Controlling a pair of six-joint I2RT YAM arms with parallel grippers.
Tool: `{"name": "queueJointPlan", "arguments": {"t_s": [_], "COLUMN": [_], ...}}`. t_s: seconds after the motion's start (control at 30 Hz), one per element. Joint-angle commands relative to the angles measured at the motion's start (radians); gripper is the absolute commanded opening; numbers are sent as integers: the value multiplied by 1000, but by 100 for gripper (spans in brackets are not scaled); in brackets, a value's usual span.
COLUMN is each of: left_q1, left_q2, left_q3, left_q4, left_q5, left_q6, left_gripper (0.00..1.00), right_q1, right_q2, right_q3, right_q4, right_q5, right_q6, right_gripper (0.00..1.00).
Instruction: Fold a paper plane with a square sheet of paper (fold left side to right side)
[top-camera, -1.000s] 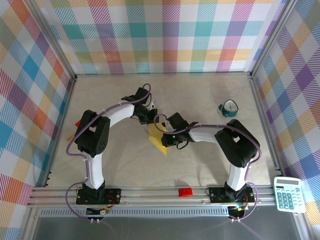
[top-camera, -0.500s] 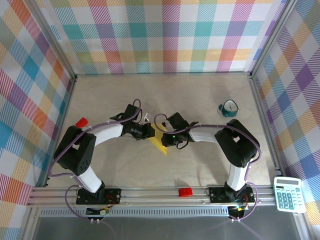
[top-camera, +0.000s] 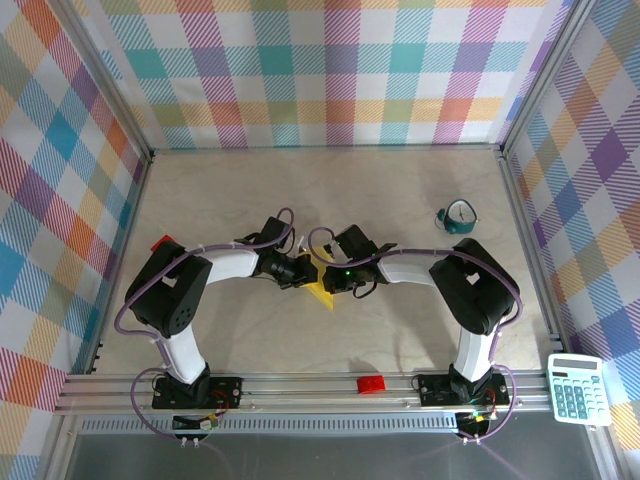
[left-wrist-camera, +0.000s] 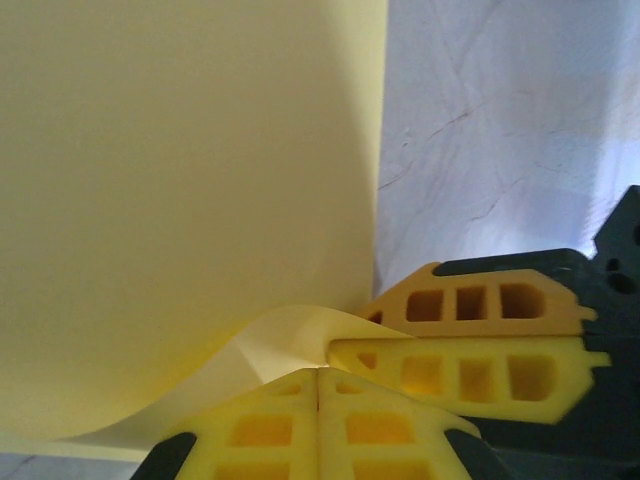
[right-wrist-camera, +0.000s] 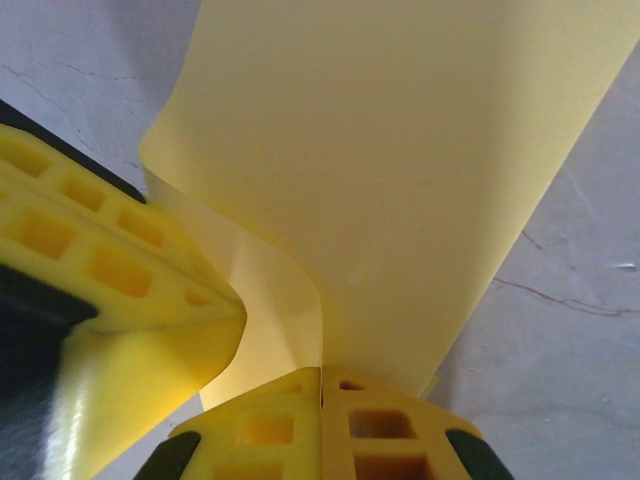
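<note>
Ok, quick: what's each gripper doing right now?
Left gripper: closed, pinching the yellow paper sheet by its edge.
Right gripper: closed, pinching the same sheet.

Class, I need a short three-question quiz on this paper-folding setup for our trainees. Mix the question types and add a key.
1. True or false: the yellow sheet of paper lies flat and untouched.
2. What lies on the near rail? A) a red brick B) a spoon C) a blue cup
3. Fill in: the left hand and the right hand are both shut on the ____.

Key: 1 false, since both hands pinch it and its edge curls up; 2 A; 3 paper.
</note>
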Motion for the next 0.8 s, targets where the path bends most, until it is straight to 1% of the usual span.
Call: {"name": "queueJointPlan", "arguments": {"t_s": [0.0,0.6,0.77], "left_q1": [-9,-9,-10], "left_q2": [15,42,51], "left_q3": [12,-21,-33], "left_q4": [-17,-35,-50], "left_q5": [-10,-70,-99], "left_q6": [4,17,24], "left_gripper": [6,3,2], "right_q1": [-3,-6,-16], "right_q2": [61,60,52], "right_q3": [-9,-8,-8], "right_q4": [-84,-98,-82], "right_q5": [43,51,34], "right_q6": [2,-2,5], "right_gripper": [0,0,0]}}
